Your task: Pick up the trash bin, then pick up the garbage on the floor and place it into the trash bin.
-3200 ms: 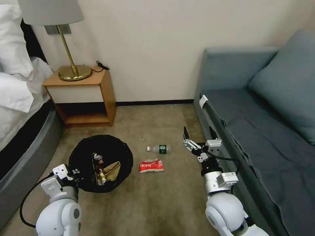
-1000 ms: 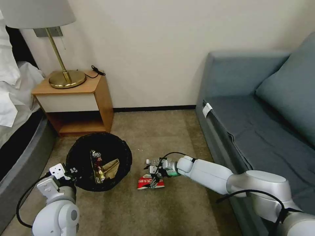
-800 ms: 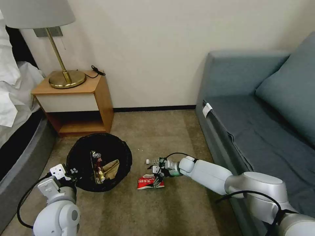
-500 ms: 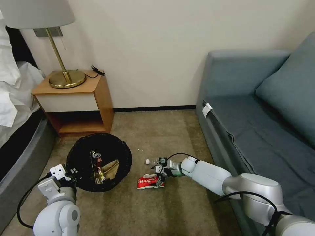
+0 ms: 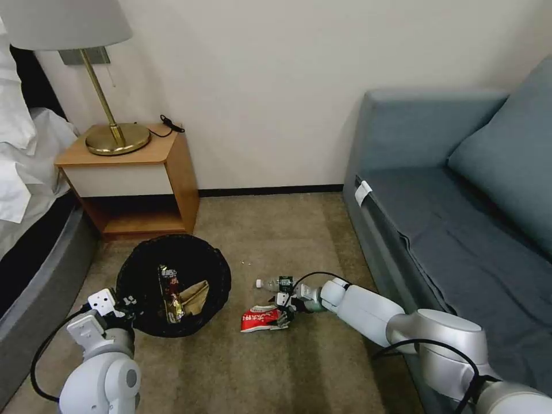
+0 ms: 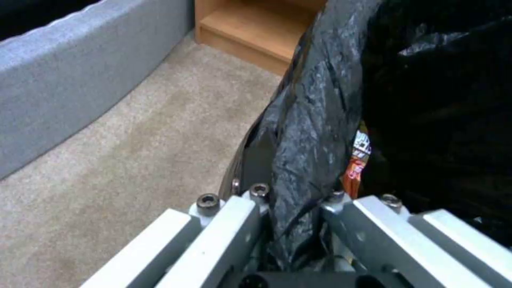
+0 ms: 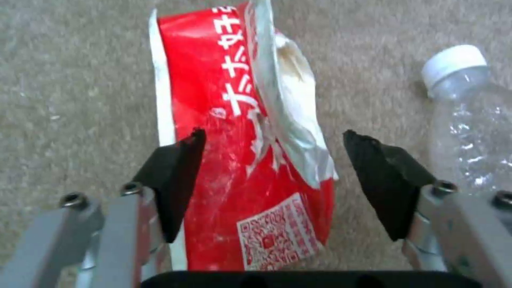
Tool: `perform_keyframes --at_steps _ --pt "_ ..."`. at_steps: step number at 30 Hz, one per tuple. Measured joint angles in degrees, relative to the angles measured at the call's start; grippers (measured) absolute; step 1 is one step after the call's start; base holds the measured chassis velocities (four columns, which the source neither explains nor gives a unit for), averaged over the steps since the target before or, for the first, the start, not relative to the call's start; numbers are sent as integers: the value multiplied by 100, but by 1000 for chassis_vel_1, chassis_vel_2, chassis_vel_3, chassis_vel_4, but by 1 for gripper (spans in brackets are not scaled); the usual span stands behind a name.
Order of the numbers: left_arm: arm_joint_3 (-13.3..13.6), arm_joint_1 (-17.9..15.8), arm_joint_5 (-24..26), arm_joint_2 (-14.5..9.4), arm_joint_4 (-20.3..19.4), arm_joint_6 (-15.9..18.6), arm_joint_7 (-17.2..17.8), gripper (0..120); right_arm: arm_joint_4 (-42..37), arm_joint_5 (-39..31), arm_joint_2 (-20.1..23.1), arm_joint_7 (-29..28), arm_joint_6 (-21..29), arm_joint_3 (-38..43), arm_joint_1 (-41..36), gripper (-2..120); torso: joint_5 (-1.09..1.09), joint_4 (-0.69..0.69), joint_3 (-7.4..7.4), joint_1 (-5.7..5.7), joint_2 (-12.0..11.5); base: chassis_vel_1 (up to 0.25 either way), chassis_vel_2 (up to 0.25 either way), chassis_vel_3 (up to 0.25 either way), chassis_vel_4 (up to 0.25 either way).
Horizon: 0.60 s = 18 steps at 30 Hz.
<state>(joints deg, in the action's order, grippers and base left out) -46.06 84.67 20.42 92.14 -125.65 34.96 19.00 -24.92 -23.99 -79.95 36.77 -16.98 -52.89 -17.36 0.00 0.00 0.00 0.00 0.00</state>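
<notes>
The bin (image 5: 173, 284) sits low at the robot's left, its black bag (image 6: 309, 120) folded over the rim. Inside you see a brown paper bag (image 5: 195, 296) and a gold wrapper (image 5: 171, 293). Your left hand (image 6: 291, 224) is clamped on the rim: the bag and bin wall pass between its two fingers (image 6: 224, 228), which press in from either side. In the head view this hand (image 5: 118, 305) is at the near left edge of the bin.

The red packet (image 5: 263, 318) lies flat on the carpet (image 5: 259, 368), just right of the bin and apart from it. Your right hand (image 7: 272, 176) is at carpet level with its jaws spread. The two black fingertips (image 7: 176, 176) straddle the packet (image 7: 245, 160), one over each long edge; the grip is not closed on it. In the head view this hand (image 5: 283, 307) is at the packet's right end.

The bottle (image 5: 276, 283) lies on its side just beyond the packet, white cap pointing toward the bin. In the right wrist view the bottle (image 7: 464, 112) is just beside one fingertip, outside the jaws.

Further out, a nightstand (image 5: 132, 178) with a lamp (image 5: 86, 69) stands behind the bin, a bed (image 5: 34, 241) at left, a sofa (image 5: 460, 218) at right.
</notes>
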Motion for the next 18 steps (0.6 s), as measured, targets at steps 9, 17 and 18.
perform_keyframes --at_steps 9,17,18 --pt "22 -6 -37 0 43 -15 -9 2 32 17 1 4 -54 93 -66 38 0 0 0 0 0 0 0 0 0" --pt "31 -19 -39 0 57 -17 -13 2 -13 7 53 7 -129 135 -127 10 0 0 0 0 0 0 0 0 0" --pt "34 -22 -38 0 62 -17 -14 2 -38 -1 64 8 -133 142 -136 7 0 0 0 0 0 0 0 0 0"
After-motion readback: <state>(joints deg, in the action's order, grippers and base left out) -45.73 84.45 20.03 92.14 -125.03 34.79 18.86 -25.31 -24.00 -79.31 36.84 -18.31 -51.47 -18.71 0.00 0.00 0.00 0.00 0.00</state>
